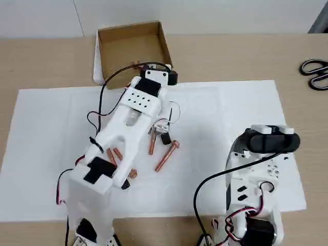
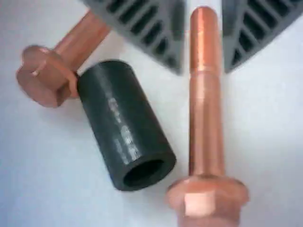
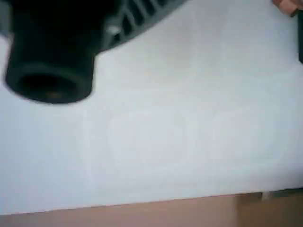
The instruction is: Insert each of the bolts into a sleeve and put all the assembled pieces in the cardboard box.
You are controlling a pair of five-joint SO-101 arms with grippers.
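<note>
A: Wooden table (image 1: 46, 56) is given as the ground for everything; what is laid on it?

B: A white paper sheet (image 1: 225, 107) is spread across most of it. The left arm (image 1: 128, 123) is stretched over the sheet toward the far side, and the right arm (image 1: 256, 179) is folded up at the near right.

A: Where is the cardboard box placed?

B: The cardboard box (image 1: 130, 25) is set at the far edge, left of centre, just beyond the sheet, with its top uncovered. Scissors (image 1: 313, 74) are left on the bare wood at the far right.

A: How is the left gripper held?

B: The left gripper (image 2: 203, 70) is lowered close to the sheet, near the middle, with its ribbed fingers (image 2: 147, 28) spread apart. The shank tip of a long bolt (image 2: 206, 123) is straddled by them; contact cannot be made out.

A: What is found beside that bolt?

B: A black sleeve (image 2: 125, 127) is laid on its side just beside it, and one end is touched by the head of a second bolt (image 2: 45, 75), whose shank is partly covered by a finger. Further bolts (image 1: 119, 154) are scattered on the sheet beside the left arm, nearer its base.

A: And the right gripper?

B: The right gripper (image 3: 80, 28) is closed on another sleeve (image 3: 49, 71), which is pinched against a ribbed finger (image 3: 137, 14) over the near right part of the sheet, well apart from the box.
</note>
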